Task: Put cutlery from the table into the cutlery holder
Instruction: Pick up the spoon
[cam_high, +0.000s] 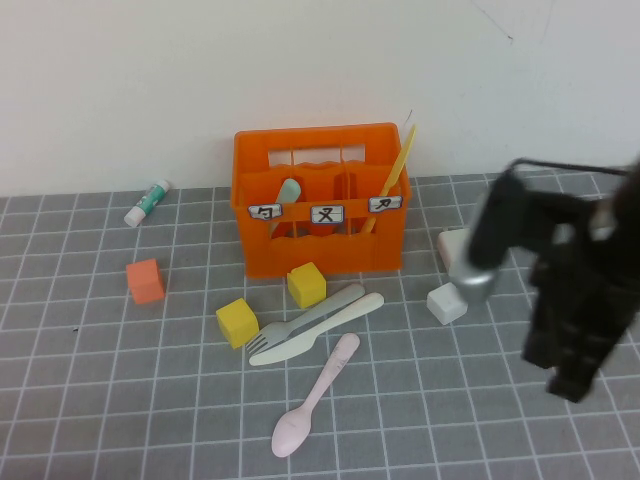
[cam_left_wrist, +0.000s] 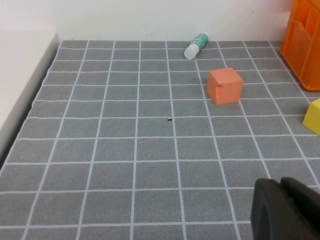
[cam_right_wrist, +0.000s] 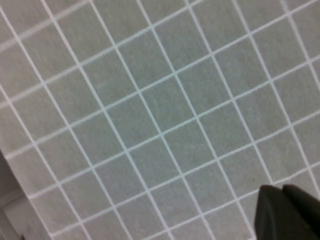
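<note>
Right arm (cam_high: 585, 290) black, blocky; grey cylindrical joint; thin black cable.

Cutlery holder (cam_high: 318, 200): glossy orange plastic, slotted walls, 3 paper-like white labels. Pink spoon (cam_high: 315, 408) and cream-white knife (cam_high: 318, 328): smooth plastic, slight sheen. Table (cam_high: 120, 400): matt grey. Right gripper (cam_high: 572, 372), held above the table's right side: matt black.

Our left wrist view: grid table and scattered bits

We see our left gripper (cam_left_wrist: 286, 210) over the table (cam_left_wrist: 125, 150); an orange cube (cam_left_wrist: 225, 85) sits apart from the glue stick (cam_left_wrist: 196, 46), cutlery holder (cam_left_wrist: 302, 42) beyond.
</note>
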